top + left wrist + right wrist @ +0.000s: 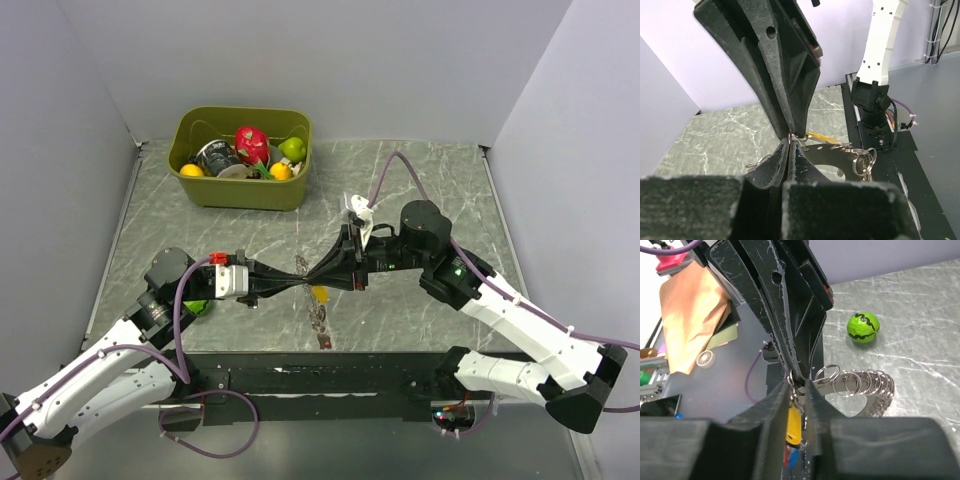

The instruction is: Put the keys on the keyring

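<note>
Grey keyring (860,385) hangs above the middle of the worktop (420,190), one small loop pinched in my left jaws, shut on it, reaching from 9 o'clock. My right jaws, from 3 o'clock, stand narrow either side of a small metal loop; whether they grip I cannot tell. Seen from the right wrist, the key hangs at 6 o'clock from that pinch, long axis vertical.

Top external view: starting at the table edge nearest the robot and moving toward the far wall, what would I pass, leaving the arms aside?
keyring → yellow key → green bin holding fruit
</note>
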Controlling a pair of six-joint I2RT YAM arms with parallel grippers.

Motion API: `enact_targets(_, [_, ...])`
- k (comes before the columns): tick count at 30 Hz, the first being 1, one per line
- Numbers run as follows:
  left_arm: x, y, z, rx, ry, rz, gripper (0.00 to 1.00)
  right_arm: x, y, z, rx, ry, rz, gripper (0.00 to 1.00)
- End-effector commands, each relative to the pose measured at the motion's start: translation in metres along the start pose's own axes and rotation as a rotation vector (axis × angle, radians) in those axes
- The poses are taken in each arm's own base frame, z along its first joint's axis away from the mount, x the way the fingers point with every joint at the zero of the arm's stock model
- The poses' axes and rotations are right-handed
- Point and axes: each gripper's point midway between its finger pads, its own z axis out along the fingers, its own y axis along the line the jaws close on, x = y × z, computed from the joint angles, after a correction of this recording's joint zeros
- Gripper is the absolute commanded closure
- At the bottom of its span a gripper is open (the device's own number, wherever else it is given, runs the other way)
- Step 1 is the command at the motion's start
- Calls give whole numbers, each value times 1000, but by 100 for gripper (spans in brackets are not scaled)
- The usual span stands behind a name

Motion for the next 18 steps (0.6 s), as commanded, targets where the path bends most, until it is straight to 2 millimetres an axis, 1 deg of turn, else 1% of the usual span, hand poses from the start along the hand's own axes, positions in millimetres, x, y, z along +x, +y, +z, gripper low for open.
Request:
enact_targets(1, [-41, 2, 1, 9, -105, 95, 99, -11, 1, -1, 13, -37, -31, 89])
enact_targets(2, [-42, 2, 1, 9, -106, 96, 99, -11, 1, -1, 13, -36, -30, 96])
enact_targets(3, [-43, 2, 1, 10, -107, 96, 99, -11, 1, -2, 18, -38, -31, 100])
enact_targets(9, [-40, 6, 2, -3, -84, 92, 99, -17, -1, -5, 43, -34, -45, 100])
enact_targets(11, [-36, 7, 1, -10, -52, 81, 99, -14, -4, -6, 57, -14, -47, 100])
enact_targets(12, [-33, 10, 0, -26, -37, 85, 98, -17, -3, -6, 60, -14, -54, 100])
enact_targets(14, [-28, 11, -2, -37, -1, 79, 94, -14, -5, -7, 65, 2, -60, 100])
enact_targets(16, [-25, 15, -4, -57, 25, 80, 87, -14, -5, -8, 72, 10, -73, 100])
enact_targets(17, [-29, 16, -6, -61, 33, 98, 85, -11, -7, -8, 77, 25, -67, 100])
enact_targets(18, [-23, 15, -7, -61, 63, 80, 82, -10, -8, -9, 82, 31, -76, 100])
